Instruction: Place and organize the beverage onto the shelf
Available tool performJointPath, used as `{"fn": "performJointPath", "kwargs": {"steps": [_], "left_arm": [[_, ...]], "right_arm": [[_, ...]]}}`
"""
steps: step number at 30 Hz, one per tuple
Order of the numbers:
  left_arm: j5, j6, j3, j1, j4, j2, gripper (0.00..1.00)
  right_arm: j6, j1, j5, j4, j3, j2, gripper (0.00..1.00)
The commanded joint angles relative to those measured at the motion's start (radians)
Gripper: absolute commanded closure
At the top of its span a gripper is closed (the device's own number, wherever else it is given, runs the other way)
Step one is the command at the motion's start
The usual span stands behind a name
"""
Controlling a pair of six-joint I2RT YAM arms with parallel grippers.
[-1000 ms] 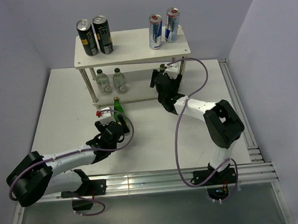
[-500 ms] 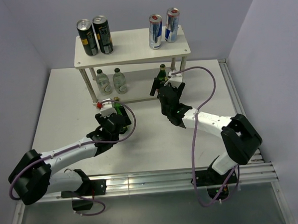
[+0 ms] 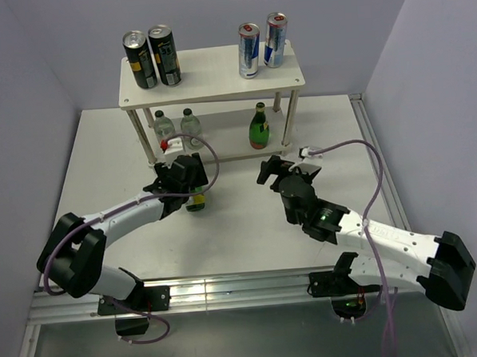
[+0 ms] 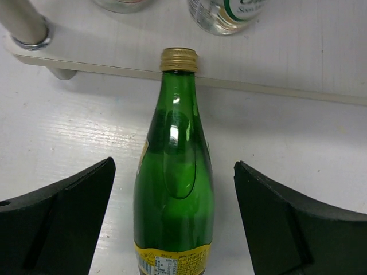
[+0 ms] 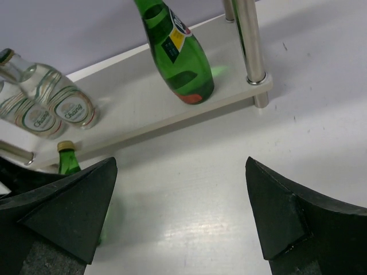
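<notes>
1. The left fingers (image 4: 63, 217) are spread, one on each side of the slim green glass bottle with a gold screw cap (image 4: 175, 189). A gap is seen on both sides, and nothing is pinched.
2. The right fingers (image 5: 63, 200) are spread and empty.
3. The bottle is laid on its side on the white worktop (image 3: 241, 226), just in front of the cream-white two-tier shelf (image 3: 209, 76).
4. The glass is judged stiff, smooth, fairly heavy and breakable. A hold across the wide lower body is advised, not the tapering neck.
5. A second green bottle (image 3: 258, 127) and two clear bottles (image 3: 165, 130) are stood on the lower board.
</notes>
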Motion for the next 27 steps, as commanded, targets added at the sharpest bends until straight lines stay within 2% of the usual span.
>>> {"fn": "performJointPath", "kwargs": {"steps": [1, 9, 18, 22, 25, 26, 27], "left_arm": [[0.074, 0.045, 0.066, 0.005, -0.043, 0.041, 0.09], [0.073, 0.056, 0.099, 0.014, -0.086, 0.105, 0.1], [0.097, 0.054, 0.109, 0.029, -0.078, 0.176, 0.11], [0.106, 0.057, 0.118, 0.031, -0.077, 0.193, 0.16], [0.116, 0.059, 0.126, 0.032, -0.078, 0.197, 0.38], [0.116, 0.058, 0.126, 0.032, -0.078, 0.199, 0.52], [0.114, 0.056, 0.132, 0.032, -0.083, 0.197, 0.58]], "right_arm": [[0.054, 0.046, 0.079, -0.119, -0.019, -0.086, 0.0], [0.061, 0.064, 0.097, -0.228, -0.069, -0.242, 0.0], [0.057, 0.064, 0.111, -0.257, -0.088, -0.285, 0.0], [0.051, 0.065, 0.114, -0.251, -0.089, -0.282, 0.0], [0.055, 0.065, 0.12, -0.253, -0.089, -0.275, 0.0], [0.055, 0.064, 0.122, -0.251, -0.089, -0.272, 0.0], [0.058, 0.064, 0.121, -0.253, -0.089, -0.269, 0.0]]}}
